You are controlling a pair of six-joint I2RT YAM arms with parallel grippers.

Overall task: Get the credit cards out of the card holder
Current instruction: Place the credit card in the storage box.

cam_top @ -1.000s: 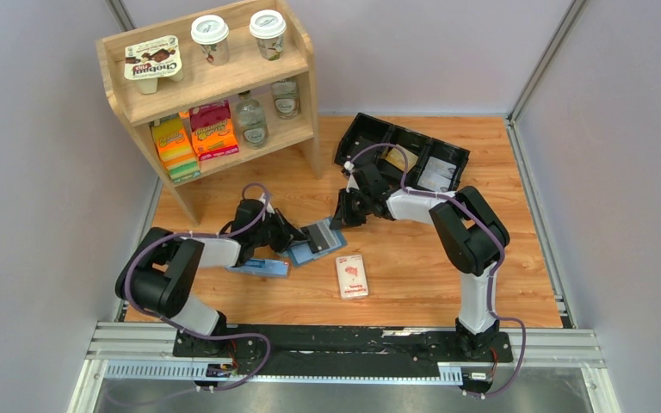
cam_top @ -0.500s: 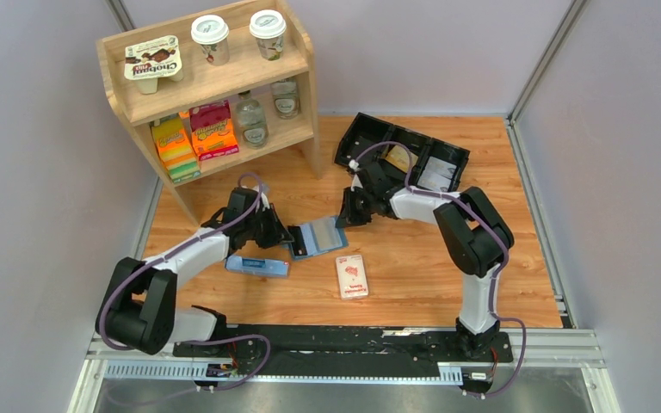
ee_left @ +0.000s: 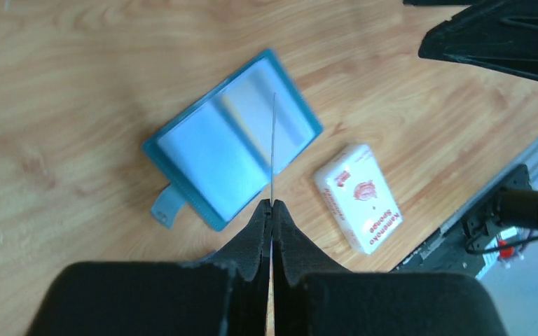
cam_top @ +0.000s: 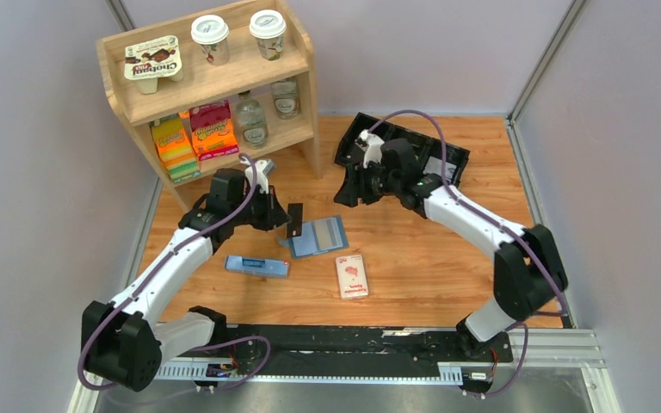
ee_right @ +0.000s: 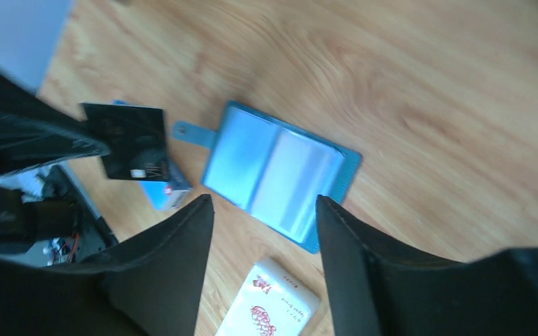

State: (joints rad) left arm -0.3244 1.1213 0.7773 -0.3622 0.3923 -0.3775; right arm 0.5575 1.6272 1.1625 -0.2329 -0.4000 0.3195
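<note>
The card holder lay opened flat on the table, between the two arms, its two pale blue panels facing up and its small closing tab pointing left. The left gripper hung just left of it and above the wood, its fingers pinched tight on the near edge of the dark grey card. The card stood on edge and was clear of the holder; the left wrist view saw it only as a thin line. The right gripper hovered on the far right side of the holder, near the black tray. Its fingers were spread apart with nothing between them and touched nothing. The step in hand looked like the carrying off of the first card: it was out of its slot but not yet put down. The next move probably called for the left arm to pass the card to the right gripper and then let go. A card held by one edge could tip or slide on release, so letting go only once the right gripper had hold of it seemed wise. No tan-gold card could be made out. The holder's pockets were blurred in both wrist views, so it was unclear whether a second card remained inside. If one did, the right gripper would probably have to come down and pin a panel while the left pulled the card out.
</note>
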